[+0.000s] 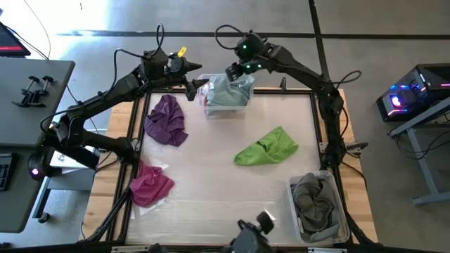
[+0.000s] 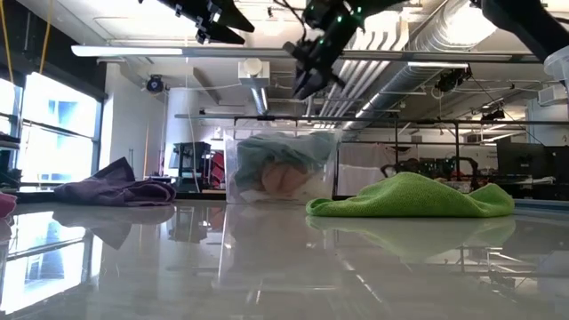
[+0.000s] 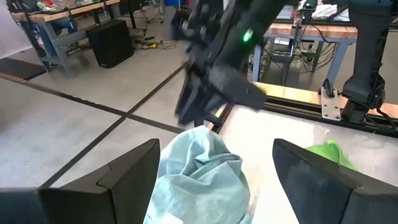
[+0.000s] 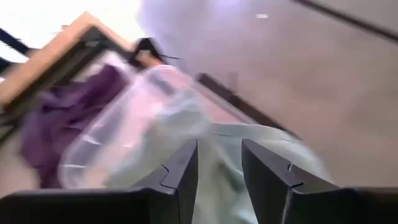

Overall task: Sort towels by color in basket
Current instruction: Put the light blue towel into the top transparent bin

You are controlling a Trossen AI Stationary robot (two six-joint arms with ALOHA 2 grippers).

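A clear bin (image 1: 226, 107) stands at the table's far edge with a pale teal towel (image 1: 229, 90) heaped in it and a pinkish cloth (image 2: 283, 180) underneath. My right gripper (image 1: 237, 71) hangs open just above that heap (image 4: 273, 138), with nothing between its fingers. My left gripper (image 1: 195, 79) is open too. It stays level beside the bin's left side, well above the table (image 2: 220, 20), and looks onto the teal towel (image 3: 199, 180). On the table lie a purple towel (image 1: 166, 119), a magenta towel (image 1: 151, 184) and a lime green towel (image 1: 267, 146).
A second clear basket (image 1: 339, 211) at the near right corner holds grey towels (image 1: 315, 200). The middle of the white tabletop (image 1: 211, 161) lies bare between the towels. A camera mount (image 1: 256, 225) stands at the near edge. The black frame rails (image 1: 138, 133) run along the table's sides.
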